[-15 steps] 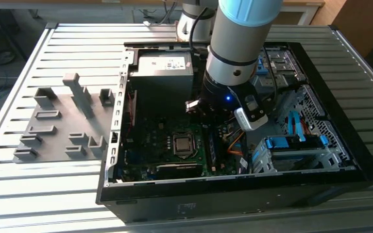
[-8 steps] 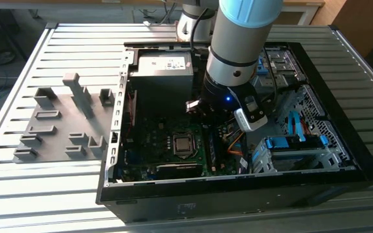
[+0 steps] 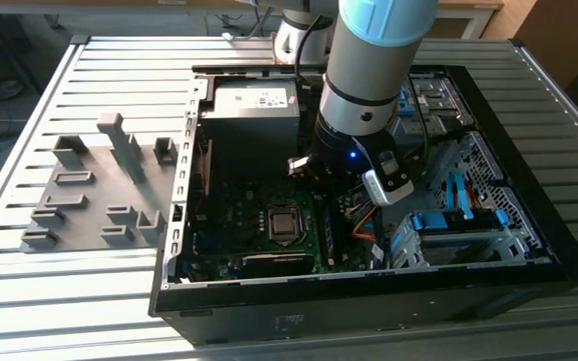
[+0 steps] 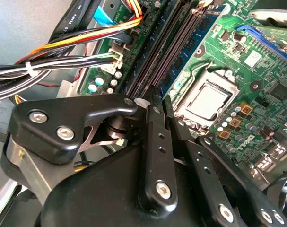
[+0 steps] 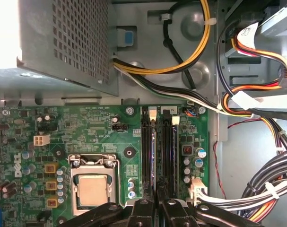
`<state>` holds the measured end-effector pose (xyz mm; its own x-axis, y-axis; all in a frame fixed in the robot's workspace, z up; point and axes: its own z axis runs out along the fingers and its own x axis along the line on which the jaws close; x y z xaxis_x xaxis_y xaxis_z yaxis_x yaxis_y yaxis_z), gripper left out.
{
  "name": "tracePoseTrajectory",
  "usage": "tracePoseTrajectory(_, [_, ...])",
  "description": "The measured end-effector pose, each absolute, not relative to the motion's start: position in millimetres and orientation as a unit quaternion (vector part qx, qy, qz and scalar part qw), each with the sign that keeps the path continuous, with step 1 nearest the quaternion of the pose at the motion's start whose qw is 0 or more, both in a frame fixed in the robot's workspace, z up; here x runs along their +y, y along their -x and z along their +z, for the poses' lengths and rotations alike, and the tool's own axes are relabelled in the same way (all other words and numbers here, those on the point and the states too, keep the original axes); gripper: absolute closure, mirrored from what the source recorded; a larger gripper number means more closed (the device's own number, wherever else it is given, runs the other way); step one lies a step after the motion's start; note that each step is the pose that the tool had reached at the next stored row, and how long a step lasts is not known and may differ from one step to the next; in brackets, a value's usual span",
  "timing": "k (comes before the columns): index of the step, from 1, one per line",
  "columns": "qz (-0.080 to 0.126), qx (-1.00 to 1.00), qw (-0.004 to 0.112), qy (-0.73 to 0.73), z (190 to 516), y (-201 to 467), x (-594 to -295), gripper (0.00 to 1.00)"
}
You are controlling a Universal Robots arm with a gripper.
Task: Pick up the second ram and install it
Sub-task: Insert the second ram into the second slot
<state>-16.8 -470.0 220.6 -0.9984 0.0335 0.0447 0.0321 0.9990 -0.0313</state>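
Observation:
The second ram (image 4: 200, 29) is a thin blue-green stick with black chips, standing on edge in a slot of the green motherboard (image 5: 91, 127). In the first wrist view its top edge (image 5: 153, 156) runs straight into my gripper (image 5: 157, 188). The black fingers (image 4: 152, 142) are drawn together about the stick's middle, and my gripper (image 4: 157, 94) sits low over the slots. In the exterior view the arm (image 3: 369, 90) reaches down into the open computer case (image 3: 530, 248), and its wrist hides the fingers.
A grey slotted tray (image 3: 88, 195) lies on the slatted table at the exterior view's left. Inside the case are the processor socket (image 5: 92, 189), the power supply (image 3: 254, 105), a drive cage (image 3: 460, 226) and cable bundles (image 5: 261, 189) close beside the slots.

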Motion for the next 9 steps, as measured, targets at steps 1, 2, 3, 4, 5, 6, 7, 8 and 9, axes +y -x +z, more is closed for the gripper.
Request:
tracePoseTrajectory(1, [0.015,-0.999,0.023,0.016,220.1,16.8,-470.1,0.86])
tracePoseTrajectory(2, [0.015,-0.999,0.023,0.017,219.8,16.8,-470.1,0.86])
tracePoseTrajectory(3, [0.015,-0.999,0.023,0.017,219.7,16.8,-470.1,0.86])
tracePoseTrajectory(4, [0.015,-0.999,0.023,0.018,219.5,16.8,-470.1,0.86])
tracePoseTrajectory(5, [0.015,-0.999,0.023,0.019,219.4,16.8,-470.0,0.86])
tracePoseTrajectory(6, [0.015,-0.999,0.023,0.021,219.2,16.8,-470.0,0.86])
tracePoseTrajectory(7, [0.015,-0.999,0.023,0.023,219.1,16.8,-470.0,0.86])
tracePoseTrajectory(8, [0.015,-0.999,0.023,0.024,219.1,16.8,-470.0,0.86])
tracePoseTrajectory(9, [0.015,-0.999,0.023,0.025,219.0,16.8,-470.0,0.86])
